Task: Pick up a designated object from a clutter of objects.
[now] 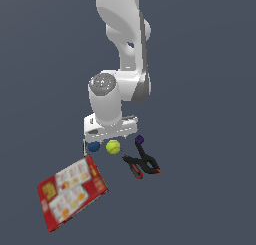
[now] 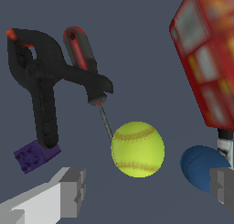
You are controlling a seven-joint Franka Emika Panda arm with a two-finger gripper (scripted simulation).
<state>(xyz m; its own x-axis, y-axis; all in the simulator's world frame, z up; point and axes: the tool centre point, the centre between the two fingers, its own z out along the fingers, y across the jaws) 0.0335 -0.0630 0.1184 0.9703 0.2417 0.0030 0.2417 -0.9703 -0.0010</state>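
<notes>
End effector (image 2: 146,191) open, fingers (image 2: 73,191) spread either side of yellow-green ball (image 2: 137,149), not touching. Ball on desk (image 2: 137,45) between blue ball (image 2: 201,166) and black clamp (image 2: 50,88), near red box (image 2: 205,54).

Glossy white arm (image 1: 122,39), grey-padded gripper (image 2: 146,191)

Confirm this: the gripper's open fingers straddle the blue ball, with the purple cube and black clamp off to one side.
Not quite. The open fingers straddle the yellow-green ball, not the blue ball; the wrist view shows it. The purple cube and black clamp do lie off to one side.
</notes>
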